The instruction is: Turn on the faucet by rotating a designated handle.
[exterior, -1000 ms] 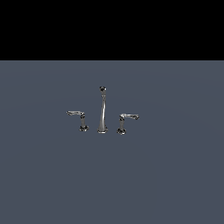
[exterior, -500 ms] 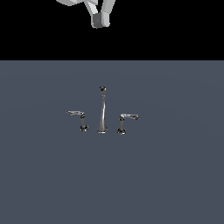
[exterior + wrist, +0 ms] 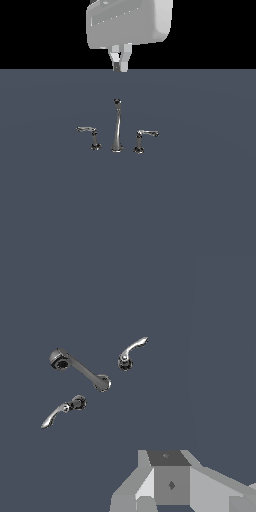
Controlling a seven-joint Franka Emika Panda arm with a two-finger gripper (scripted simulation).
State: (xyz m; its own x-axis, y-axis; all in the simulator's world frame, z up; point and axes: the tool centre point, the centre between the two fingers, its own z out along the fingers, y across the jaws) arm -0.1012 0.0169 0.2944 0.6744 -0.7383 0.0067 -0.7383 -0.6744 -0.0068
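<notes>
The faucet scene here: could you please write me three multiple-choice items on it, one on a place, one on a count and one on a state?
1. In the exterior view, where is the gripper relative to the spout?
A. Above it, apart
B. Touching its base
C. Beside the handle on that view's right

2. How many lever handles flank the spout?
A. One
B. Two
C. Three

3. What is the gripper holding?
A. The spout
B. A handle
C. Nothing

Answers:
1. A: the fingers hang over the spout's dark tip with bare floor between them.
2. B: the handle has its arm jutting to that view's right, and the twin handle mirrors it.
3. C: no chrome part sits between the fingers, which look nearly closed.
</notes>
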